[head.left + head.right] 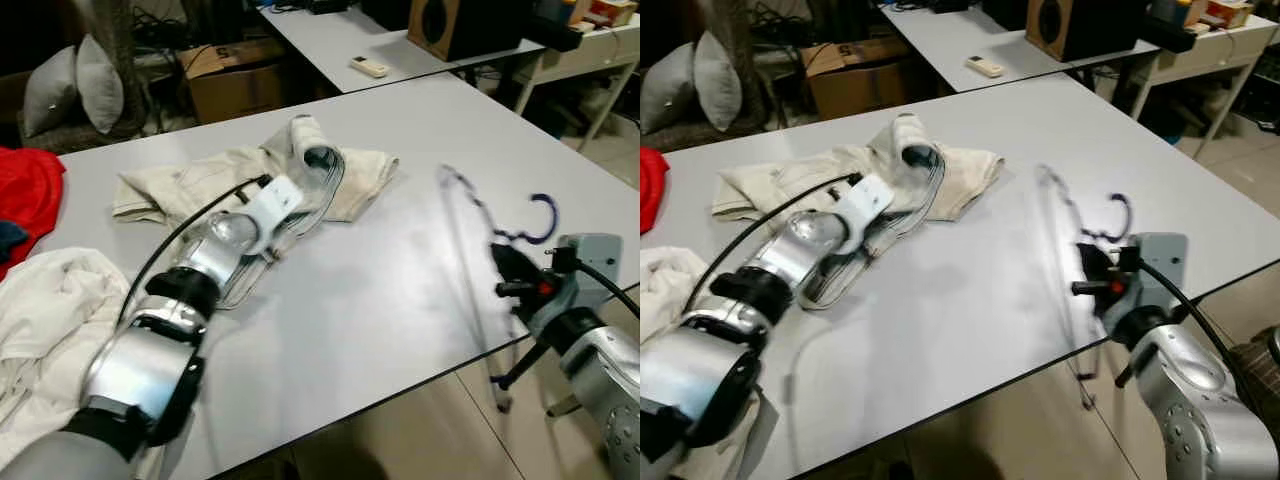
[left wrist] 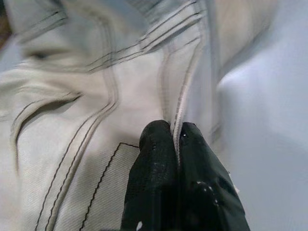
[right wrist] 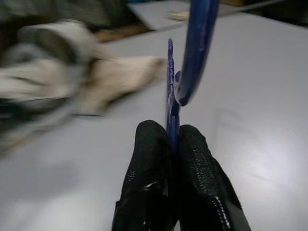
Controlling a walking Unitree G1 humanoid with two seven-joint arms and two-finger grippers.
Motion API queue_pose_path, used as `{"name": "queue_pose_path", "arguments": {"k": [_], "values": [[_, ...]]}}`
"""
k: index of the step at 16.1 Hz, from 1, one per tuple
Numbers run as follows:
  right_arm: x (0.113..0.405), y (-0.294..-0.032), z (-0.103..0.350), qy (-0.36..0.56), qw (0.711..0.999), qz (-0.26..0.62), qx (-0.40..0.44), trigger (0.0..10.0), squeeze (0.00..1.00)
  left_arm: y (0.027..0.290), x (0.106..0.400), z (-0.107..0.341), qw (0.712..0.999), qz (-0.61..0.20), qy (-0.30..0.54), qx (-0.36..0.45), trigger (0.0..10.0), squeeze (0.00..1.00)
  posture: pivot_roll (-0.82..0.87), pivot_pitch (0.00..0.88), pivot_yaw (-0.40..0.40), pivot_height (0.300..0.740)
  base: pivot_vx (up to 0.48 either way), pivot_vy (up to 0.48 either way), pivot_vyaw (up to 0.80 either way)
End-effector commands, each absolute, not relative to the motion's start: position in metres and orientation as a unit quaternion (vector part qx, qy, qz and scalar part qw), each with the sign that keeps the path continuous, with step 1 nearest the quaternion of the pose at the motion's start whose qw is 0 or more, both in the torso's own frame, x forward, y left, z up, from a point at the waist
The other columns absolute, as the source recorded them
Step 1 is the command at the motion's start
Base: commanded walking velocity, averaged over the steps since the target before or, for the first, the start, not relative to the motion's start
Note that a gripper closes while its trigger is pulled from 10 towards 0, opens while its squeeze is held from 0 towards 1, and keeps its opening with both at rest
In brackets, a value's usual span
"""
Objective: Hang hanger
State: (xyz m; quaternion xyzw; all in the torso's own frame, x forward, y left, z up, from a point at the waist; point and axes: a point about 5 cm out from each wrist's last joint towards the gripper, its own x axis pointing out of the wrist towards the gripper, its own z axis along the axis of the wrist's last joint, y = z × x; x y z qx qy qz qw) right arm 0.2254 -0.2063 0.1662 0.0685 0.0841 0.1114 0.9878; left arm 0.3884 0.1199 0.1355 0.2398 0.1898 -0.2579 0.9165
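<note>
A blue hanger (image 1: 545, 215) is held upright over the right side of the grey table (image 1: 400, 320), its frame blurred. My right gripper (image 3: 172, 130) is shut on the hanger (image 3: 197, 43) just below its hook, near the table's right edge. A cream garment (image 1: 340, 175) lies crumpled on the table's far middle. My left gripper (image 2: 175, 132) is shut on a stitched edge of this garment (image 2: 96, 106), lifting a fold of it.
A white cloth (image 1: 50, 300) and a red cloth (image 1: 25, 195) lie at the table's left. Behind stand a cardboard box (image 1: 235, 70), grey pillows (image 1: 75, 85) and a second table carrying a remote (image 1: 370, 67) and a speaker (image 1: 450, 25). The table's front edge runs diagonally by my right arm.
</note>
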Motion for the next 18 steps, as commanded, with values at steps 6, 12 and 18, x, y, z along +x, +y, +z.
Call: {"name": "queue_pose_path", "arguments": {"k": [6, 12, 18], "values": [[0.204, -0.197, 0.168, 0.106, 0.967, 0.206, 0.102, 10.0, 0.0, 0.116, 0.415, 0.236, 0.97, -0.219, 0.034, 0.104, 0.0, 0.0, -0.14, 0.0, 0.089, 0.74, 0.0, 0.0, 0.0], [0.21, -0.185, 0.177, 0.083, 0.946, 0.265, 0.165, 10.0, 0.0, 0.111, 0.408, 0.269, 0.92, -0.308, 0.012, 0.241, 0.0, 0.0, -0.11, 0.0, 0.088, 0.74, 0.0, 0.0, 0.0], [0.257, -0.195, 0.17, 0.075, 0.906, 0.237, 0.343, 10.0, 0.0, 0.091, 0.373, 0.283, 0.854, -0.469, 0.034, 0.222, 0.0, 0.0, -0.08, 0.0, 0.084, 0.74, 0.0, 0.0, 0.0]]}}
